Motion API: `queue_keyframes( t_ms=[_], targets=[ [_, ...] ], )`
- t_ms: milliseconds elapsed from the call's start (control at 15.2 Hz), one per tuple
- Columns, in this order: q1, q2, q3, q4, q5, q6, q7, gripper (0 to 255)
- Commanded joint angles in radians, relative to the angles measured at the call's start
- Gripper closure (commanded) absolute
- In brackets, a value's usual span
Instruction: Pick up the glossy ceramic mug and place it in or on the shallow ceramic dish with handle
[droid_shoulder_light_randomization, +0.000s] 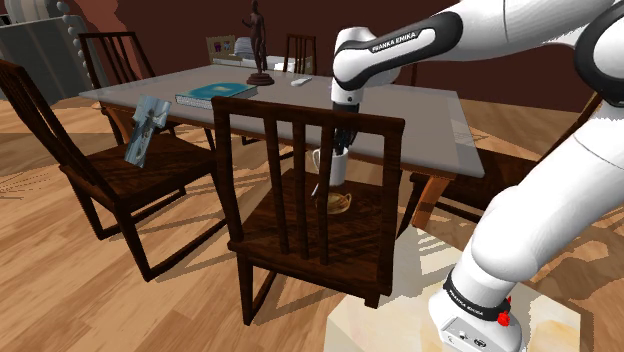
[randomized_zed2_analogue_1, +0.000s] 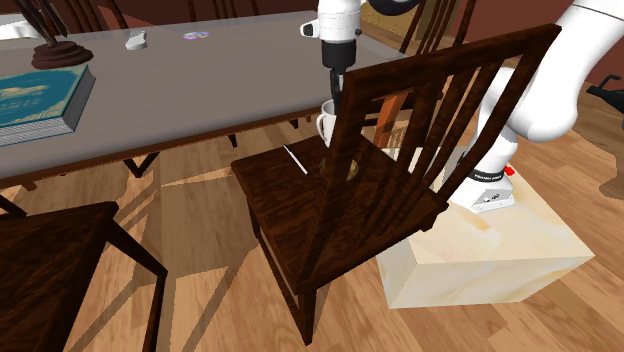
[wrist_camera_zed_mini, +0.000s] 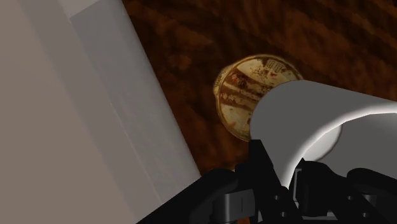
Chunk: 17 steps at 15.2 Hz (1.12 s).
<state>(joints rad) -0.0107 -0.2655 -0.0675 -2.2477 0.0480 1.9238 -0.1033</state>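
While fingers clasp mug, dish lies just below.

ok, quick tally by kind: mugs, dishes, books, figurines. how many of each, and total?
mug: 1
dish: 1
book: 1
figurine: 1
Total: 4
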Motion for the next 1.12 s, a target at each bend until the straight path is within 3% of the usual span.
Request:
queue_keyframes(
  t_ms=[0,726,1056],
  targets=[
    [0.000,0.006,0.000,-0.021,0.001,0.027,-0.002,255],
    [0.002,0.061,-0.002,-0.120,0.008,0.181,-0.014,255],
    [0.003,0.061,-0.003,-0.120,0.008,0.181,-0.014,255]
  ],
)
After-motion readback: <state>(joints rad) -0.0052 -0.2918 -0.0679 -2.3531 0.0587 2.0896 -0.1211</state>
